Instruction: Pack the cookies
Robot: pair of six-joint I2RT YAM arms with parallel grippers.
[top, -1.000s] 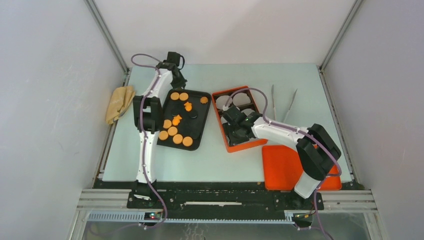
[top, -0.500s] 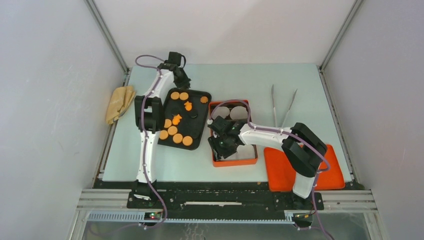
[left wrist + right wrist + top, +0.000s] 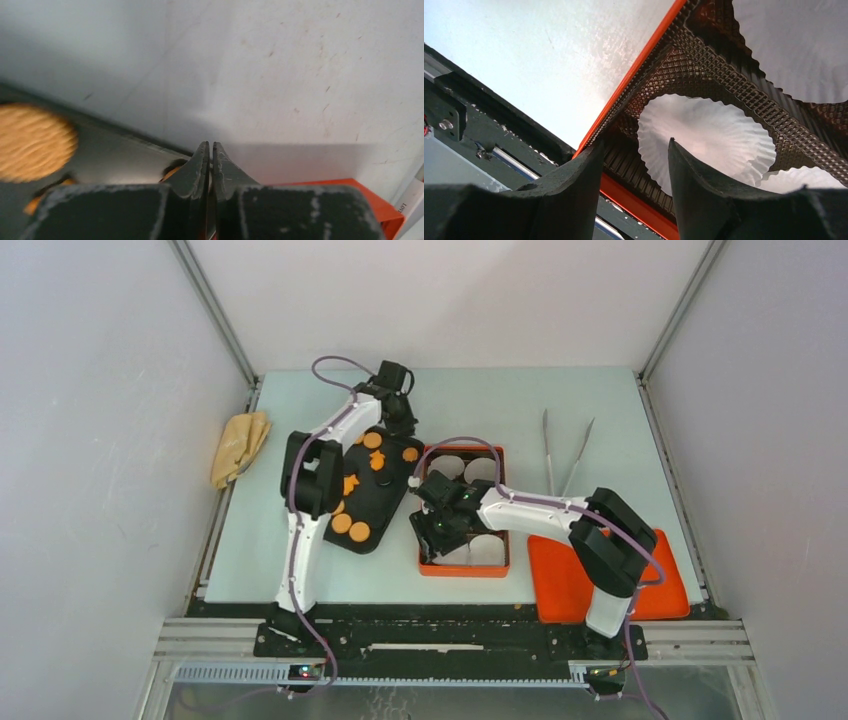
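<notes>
Several round orange cookies (image 3: 342, 524) and some orange shaped ones lie on a black tray (image 3: 385, 495) left of centre. My left gripper (image 3: 398, 416) is at the tray's far right corner, its fingers pressed together on the tray's rim (image 3: 210, 145); one cookie (image 3: 32, 142) shows blurred beside it. An orange box (image 3: 460, 569) with a black insert holds white paper liners (image 3: 485, 550). My right gripper (image 3: 437, 523) is open at the box's near left corner, one finger inside by a liner (image 3: 709, 135), not gripping the wall (image 3: 635, 145).
An orange lid (image 3: 560, 575) lies at the near right under my right arm. Metal tongs (image 3: 560, 455) lie at the far right. A tan cloth (image 3: 240, 445) sits at the table's left edge. The tray and box almost touch.
The right gripper dragged the orange box left and nearer, straightening it. The left gripper swung right, pulling the black tray's far corner with it and turning the tray.
</notes>
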